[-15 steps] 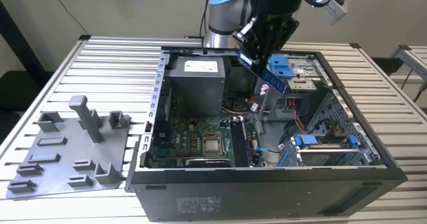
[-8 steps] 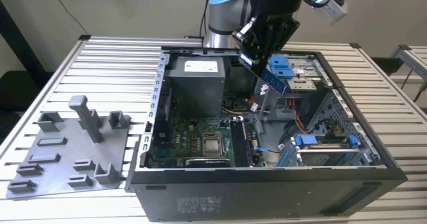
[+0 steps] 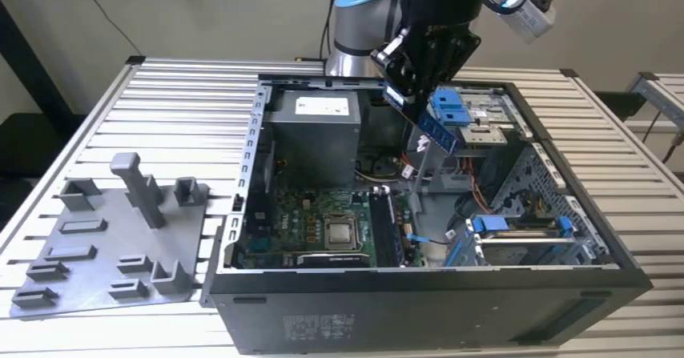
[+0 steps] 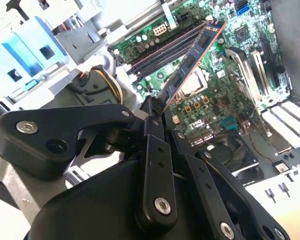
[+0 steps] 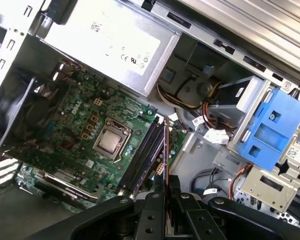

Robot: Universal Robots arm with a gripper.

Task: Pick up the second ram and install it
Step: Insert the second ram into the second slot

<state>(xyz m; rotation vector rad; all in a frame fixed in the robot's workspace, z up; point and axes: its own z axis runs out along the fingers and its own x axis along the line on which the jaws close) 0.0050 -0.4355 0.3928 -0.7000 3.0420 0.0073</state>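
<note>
**A:** What did we log at the exterior view's left?

**B:** We noted the grey tray (image 3: pixel 107 250) lying flat on the slatted counter (image 3: pixel 171 102), beside the open computer case (image 3: pixel 428 302). Its upright post (image 3: pixel 137 188) stood alone.

**A:** And in the middle?

**B:** The motherboard (image 3: pixel 310 214) lay on the case floor. Above it we saw the gripper (image 3: pixel 401 86) with its fingers (image 4: pixel 151 120) clenched on the middle of the second ram (image 3: pixel 434 127). The stick pointed down at a tilt, in the air and not seated. In the first wrist view we saw it edge-on, at an angle to the memory slots (image 5: pixel 140 160).

**A:** And to the right?

**B:** We recorded the blue drive caddy (image 3: pixel 518 226), right beside the stick.
</note>
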